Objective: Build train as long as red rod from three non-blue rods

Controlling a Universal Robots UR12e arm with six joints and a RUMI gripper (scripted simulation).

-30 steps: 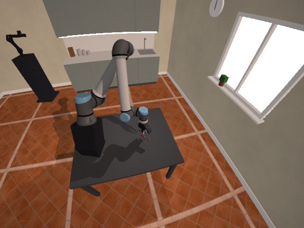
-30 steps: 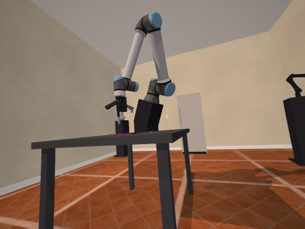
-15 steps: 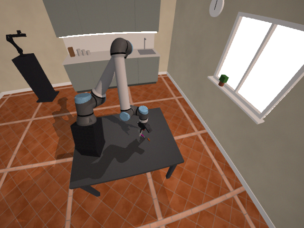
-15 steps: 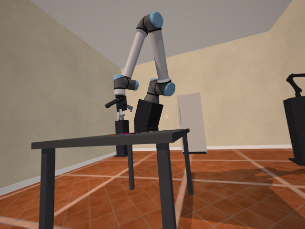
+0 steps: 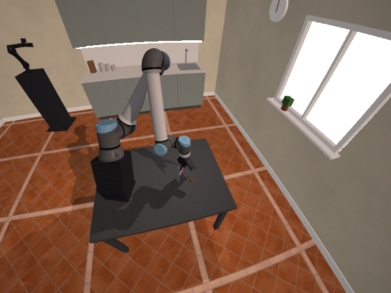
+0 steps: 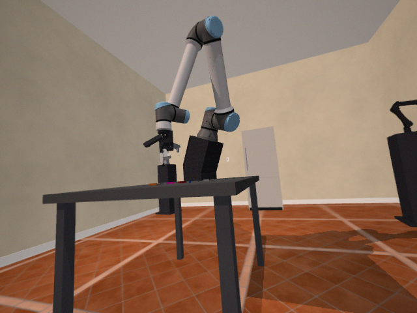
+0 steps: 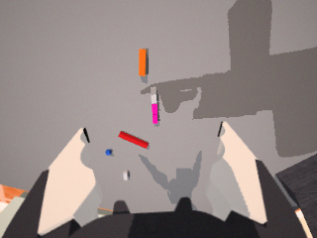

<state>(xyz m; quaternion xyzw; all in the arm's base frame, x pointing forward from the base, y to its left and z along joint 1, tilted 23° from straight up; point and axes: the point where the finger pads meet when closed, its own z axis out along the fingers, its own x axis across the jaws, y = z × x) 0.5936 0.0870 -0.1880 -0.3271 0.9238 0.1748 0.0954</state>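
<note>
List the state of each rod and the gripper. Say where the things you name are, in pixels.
gripper (image 5: pixel 185 170) (image 6: pixel 164 163) (image 7: pixel 154 125): open, above the table, holding nothing
orange rod (image 5: pixel 190 179) (image 6: pixel 153 184) (image 7: pixel 143 62): flat, apart
grey rod (image 5: pixel 186 176) (image 6: pixel 162 183) (image 7: pixel 154 95): flat, end to end with magenta, partly shadowed
magenta (image 5: pixel 183 174) (image 6: pixel 171 182) (image 7: pixel 155 113): flat; one rod or two, cannot tell
red rod (image 5: pixel 184 166) (image 6: pixel 182 182) (image 7: pixel 134 139): flat, angled, apart
blue rod (image 6: pixel 189 182) (image 7: pixel 108 152): apart
small pale piece (image 6: pixel 206 180) (image 7: pixel 126 175): apart

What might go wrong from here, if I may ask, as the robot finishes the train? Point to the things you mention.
Nudging the short magenta rod (image 7: pixel 155 113) could push it out of line with the pale rod piece at its end (image 7: pixel 154 95). The orange rod (image 5: pixel 190 179) (image 6: pixel 153 184) (image 7: pixel 143 62) lies apart beyond them, a possible distraction. The red rod (image 7: pixel 134 139) lies close by, so a wide-open end effector (image 7: pixel 154 125) might knock it.
</note>
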